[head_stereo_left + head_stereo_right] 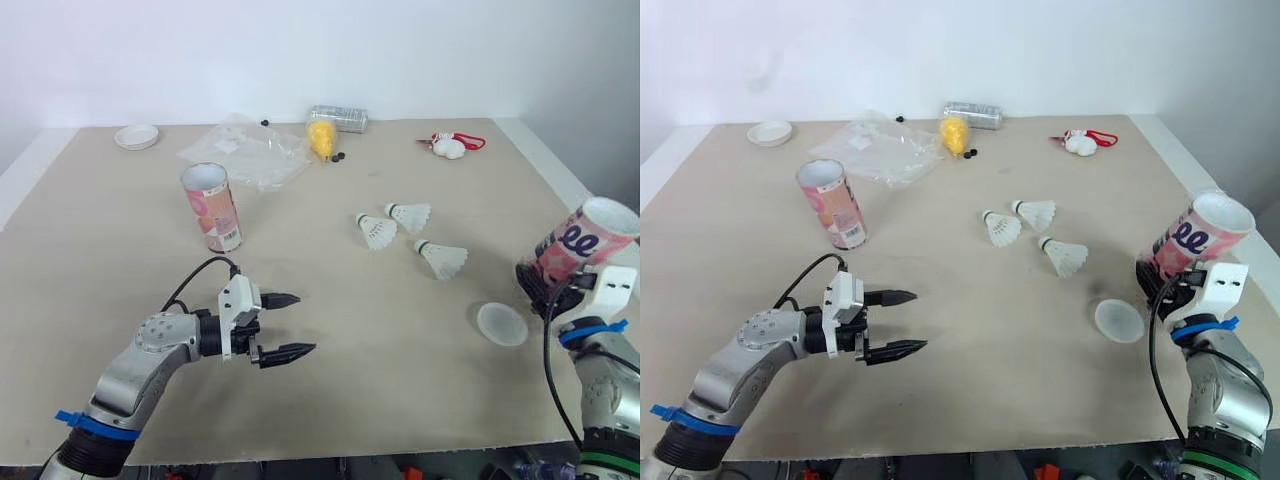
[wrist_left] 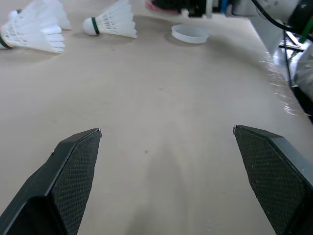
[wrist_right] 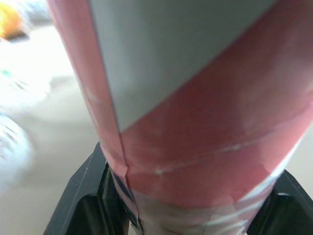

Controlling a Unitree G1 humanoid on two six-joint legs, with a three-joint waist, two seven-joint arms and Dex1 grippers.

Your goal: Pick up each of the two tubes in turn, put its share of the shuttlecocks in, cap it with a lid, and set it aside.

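A pink patterned tube [image 1: 211, 207] stands upright and uncapped at the left middle of the table. A second pink tube [image 1: 585, 240] is tilted off the table at the right edge, with my right gripper [image 1: 545, 285] shut around its lower part; up close the tube [image 3: 186, 107] sits between the black fingers [image 3: 80, 193]. Three white shuttlecocks [image 1: 378, 231] [image 1: 409, 214] [image 1: 442, 259] lie at the centre right. A translucent lid [image 1: 501, 324] lies flat near the right gripper. My left gripper [image 1: 305, 323] hovers open and empty over bare table, fingers pointing toward the shuttlecocks [image 2: 112, 23].
A second white lid [image 1: 137, 136] lies at the far left corner. A crumpled clear plastic bag [image 1: 245, 152], a yellow object [image 1: 320, 136], a clear case [image 1: 338, 118] and a white-and-red item [image 1: 450, 146] lie along the back. The table's right edge runs beside the held tube.
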